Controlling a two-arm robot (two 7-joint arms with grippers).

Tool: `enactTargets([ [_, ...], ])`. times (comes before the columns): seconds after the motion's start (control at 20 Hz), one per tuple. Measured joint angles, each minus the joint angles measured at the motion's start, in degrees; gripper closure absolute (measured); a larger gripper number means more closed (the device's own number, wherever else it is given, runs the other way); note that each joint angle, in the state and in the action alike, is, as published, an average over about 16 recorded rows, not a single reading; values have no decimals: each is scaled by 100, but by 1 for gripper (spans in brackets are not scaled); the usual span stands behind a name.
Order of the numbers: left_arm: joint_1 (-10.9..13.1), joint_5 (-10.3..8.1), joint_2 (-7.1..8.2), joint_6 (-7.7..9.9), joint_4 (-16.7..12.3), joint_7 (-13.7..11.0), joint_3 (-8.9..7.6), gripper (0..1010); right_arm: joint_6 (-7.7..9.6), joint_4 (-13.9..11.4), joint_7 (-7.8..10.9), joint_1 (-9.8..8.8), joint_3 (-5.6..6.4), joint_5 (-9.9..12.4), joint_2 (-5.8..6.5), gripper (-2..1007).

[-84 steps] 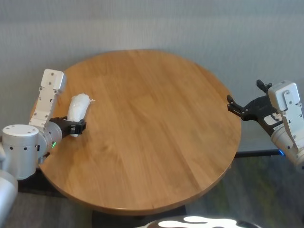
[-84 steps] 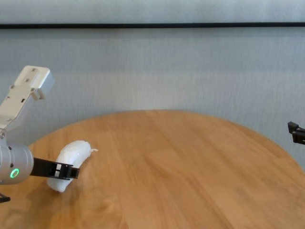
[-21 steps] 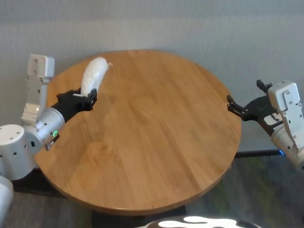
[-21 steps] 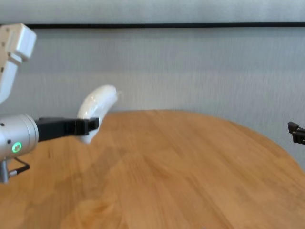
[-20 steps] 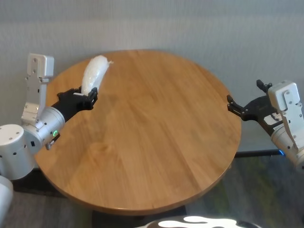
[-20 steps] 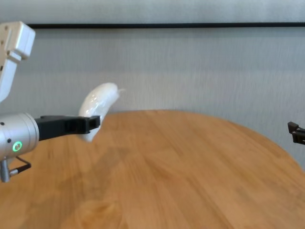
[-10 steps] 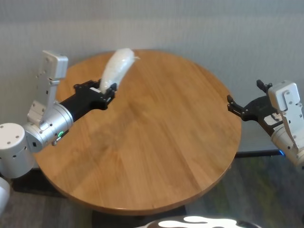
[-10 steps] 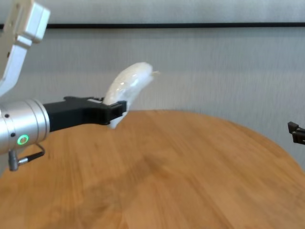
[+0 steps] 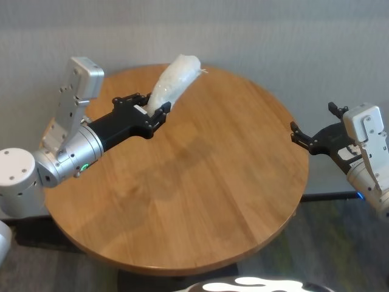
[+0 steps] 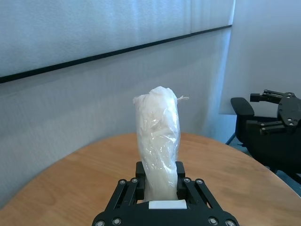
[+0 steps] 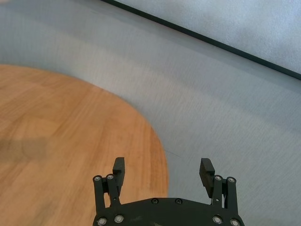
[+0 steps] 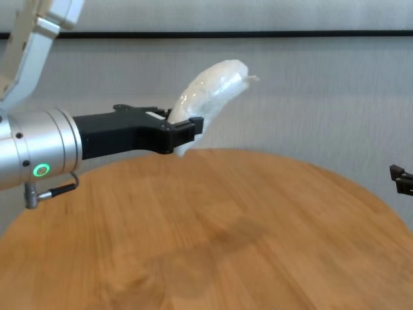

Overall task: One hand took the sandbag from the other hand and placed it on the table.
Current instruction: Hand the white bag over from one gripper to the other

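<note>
Our left end effector [image 9: 153, 112], the one with the green ring, is clenched on the lower end of the sandbag [image 9: 173, 81] and holds it high above the far left part of the round wooden bench [image 9: 200, 201]. The white pouch juts up and away past the fingertips, its tied tuft at the free top end, and nothing supports it from below.

Our right end effector [image 9: 307, 140], on the blue-ringed arm, waits well apart, off the right rim of the bench, its fingers spread and empty.

We judge that the handover is not yet begun, and the risk lies in that wide gap. The grip catches only the bottom of a soft, lumpy bag; most of its weight hangs clear of the fingers, so a quick swing toward the middle could make it sag, pivot or slide out and drop onto the wood.

At the exchange itself, the danger is timing: if the left opens before the right has closed on the free end, the bag falls. The two sets of black fingers could also clash, though plenty of the bag near the tuft is left to take.
</note>
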Motion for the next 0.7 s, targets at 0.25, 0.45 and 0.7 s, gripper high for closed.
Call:
enactTargets([
  [0.25, -99, -26, 96, -89, -95, -182, 161, 624, 0, 0, 0, 0, 0, 0, 0, 4],
  [0.45, -174, -72, 155, -134, -156, -315, 264, 624, 0, 0, 0, 0, 0, 0, 0, 4],
  [0.7, -250, -142, 251, -219, -244, -538, 397, 624, 0, 0, 0, 0, 0, 0, 0, 4],
])
